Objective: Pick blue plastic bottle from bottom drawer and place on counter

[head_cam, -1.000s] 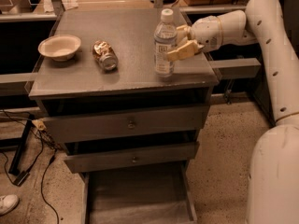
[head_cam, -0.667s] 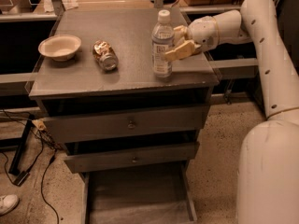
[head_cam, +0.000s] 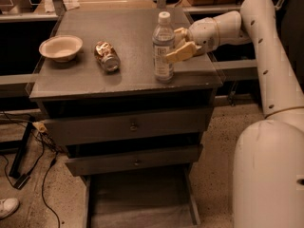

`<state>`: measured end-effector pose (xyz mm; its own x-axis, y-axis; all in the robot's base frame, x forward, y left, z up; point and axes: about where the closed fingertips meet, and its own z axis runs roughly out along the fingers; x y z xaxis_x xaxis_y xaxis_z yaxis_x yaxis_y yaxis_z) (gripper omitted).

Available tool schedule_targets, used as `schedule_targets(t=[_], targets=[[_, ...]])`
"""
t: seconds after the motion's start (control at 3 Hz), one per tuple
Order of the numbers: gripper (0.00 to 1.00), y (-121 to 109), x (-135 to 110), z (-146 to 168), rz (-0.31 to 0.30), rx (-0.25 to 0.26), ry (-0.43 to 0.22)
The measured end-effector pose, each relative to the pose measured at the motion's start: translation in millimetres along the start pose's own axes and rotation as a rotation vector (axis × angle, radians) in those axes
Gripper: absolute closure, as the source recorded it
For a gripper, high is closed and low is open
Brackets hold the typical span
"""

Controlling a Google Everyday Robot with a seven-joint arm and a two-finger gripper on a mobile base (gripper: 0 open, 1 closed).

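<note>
Jaws apart, well spread, clamped on nothing. Gripper (head_cam: 172,45) at the right flank of the blue plastic bottle (head_cam: 163,44), reaching in from the right on a white arm (head_cam: 259,37). Tip of the lower finger (head_cam: 178,55) at the edge of the label, touching or just short of it: cannot tell which. Tip of the upper finger (head_cam: 182,32) just beside the bottle's shoulder.

Bottle upright on the counter (head_cam: 123,25), toward its front right part, long axis vertical, white cap pointing up.

Left of it on the same surface, a crushed can (head_cam: 107,56) lying on its side; farther left, a pale bowl (head_cam: 61,47).

Below, two upper drawers (head_cam: 128,127) shut, each with a small knob. Lowest, the bottom drawer (head_cam: 142,203) pulled out, flat grey floor showing.
</note>
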<state>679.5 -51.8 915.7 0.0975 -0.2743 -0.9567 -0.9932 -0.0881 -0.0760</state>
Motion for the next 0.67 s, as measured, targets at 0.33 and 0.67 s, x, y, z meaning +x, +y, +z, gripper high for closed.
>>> schedule_targets(t=[0.33,0.67], targets=[[1.0,1.2,1.5,2.4,0.01,-0.018,-0.003],[1.0,0.7,3.2,4.6,0.017,-0.029,-0.006]])
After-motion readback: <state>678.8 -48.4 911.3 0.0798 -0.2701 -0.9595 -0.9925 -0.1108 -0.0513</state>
